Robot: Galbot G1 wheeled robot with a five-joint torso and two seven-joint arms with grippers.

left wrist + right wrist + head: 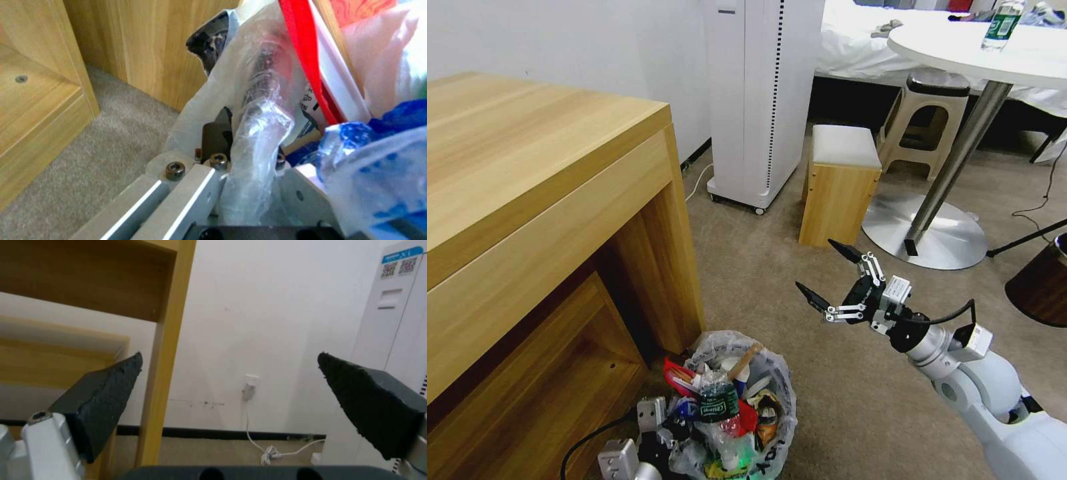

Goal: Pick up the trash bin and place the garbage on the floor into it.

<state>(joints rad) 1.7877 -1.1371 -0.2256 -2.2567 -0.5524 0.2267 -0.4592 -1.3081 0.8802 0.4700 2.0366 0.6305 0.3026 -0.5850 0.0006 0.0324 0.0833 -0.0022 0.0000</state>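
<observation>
While the left pincer (242, 146) grips the rim of the trash bin (774, 373), the garbage (727, 413) fills it. Right pincer (837, 277) hangs wide and empty above the floor (827, 400). Task looks nearly done.

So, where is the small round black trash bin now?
In the head view, the black trash bin lined with white plastic sits low on the robot's left, beside the wooden desk, gripped by the left end effector.
</observation>
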